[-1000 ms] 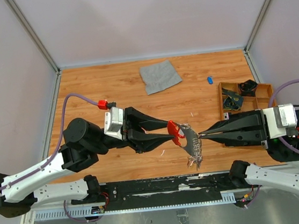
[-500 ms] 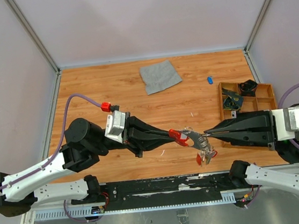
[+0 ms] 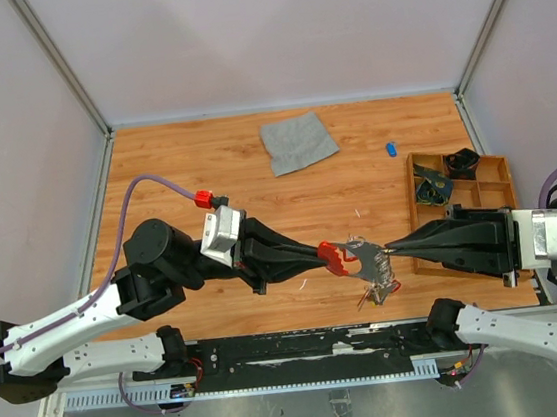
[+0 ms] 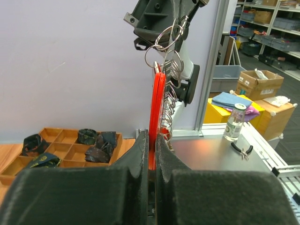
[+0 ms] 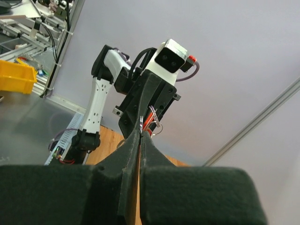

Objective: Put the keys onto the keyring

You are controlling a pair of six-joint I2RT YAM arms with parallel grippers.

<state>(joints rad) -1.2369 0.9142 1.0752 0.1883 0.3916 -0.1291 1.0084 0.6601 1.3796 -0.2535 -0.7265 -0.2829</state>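
- The left gripper (image 3: 321, 256) is clenched edge-on around the red keyring (image 3: 332, 257), held up between the two arms. A pinch that thin could let the loop swivel or slip.
- The right gripper (image 3: 392, 250) is pinched shut on the silvery chain (image 3: 366, 256), facing the left one. Pull apart too hard and the wire pops free.
- The keys (image 3: 377, 294) dangle in a bunch beneath the chain. Any jerk swings them, and a loose one drops to the table (image 3: 202, 157).
- A small blue piece (image 3: 390, 148) lies well apart at the back. If it's a key, it could get missed.
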